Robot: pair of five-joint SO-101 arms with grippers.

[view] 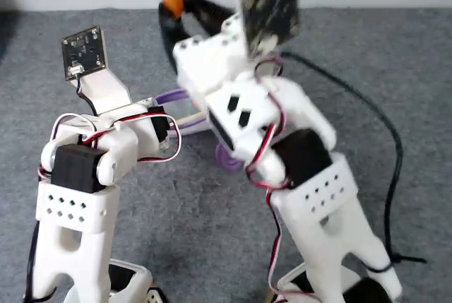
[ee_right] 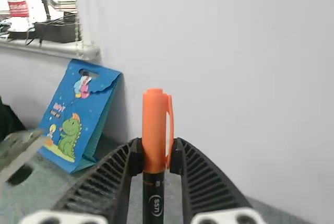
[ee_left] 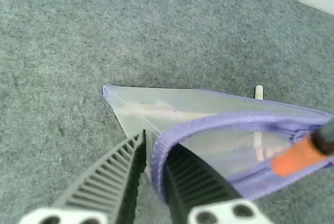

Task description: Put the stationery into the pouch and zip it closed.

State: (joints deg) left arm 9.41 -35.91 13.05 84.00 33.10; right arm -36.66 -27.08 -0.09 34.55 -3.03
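The left gripper [ee_left: 155, 145] has its ribbed black fingers [ee_left: 117, 169] clenched on the purple-trimmed rim of the clear pouch [ee_left: 198, 110]. The pouch is held above the grey felt-like table cover [ee_left: 78, 36], between the two arms, and its mouth is held partly apart. A pale, pinkish long item [ee_left: 156, 110] shows through its clear wall. A thin white stick [ee_left: 258, 92] pokes out past the pouch's far edge. At the mouth there is an orange piece [ee_left: 295, 156] with a dark end, and I cannot tell what it is.

Farther back, the right gripper [ee_right: 155, 153] is raised above the table's far side. It grasps a black pen [ee_right: 155, 125] with an orange clip cap. The fingers press the pen from both sides on the lower part of the cap, and the cap points up and away toward the white wall [ee_right: 250, 78]. A black cable [view: 392, 176] trails across the cover beside the right arm. Against the wall leans a blue gift bag [ee_right: 73, 125] with a green dinosaur on it.
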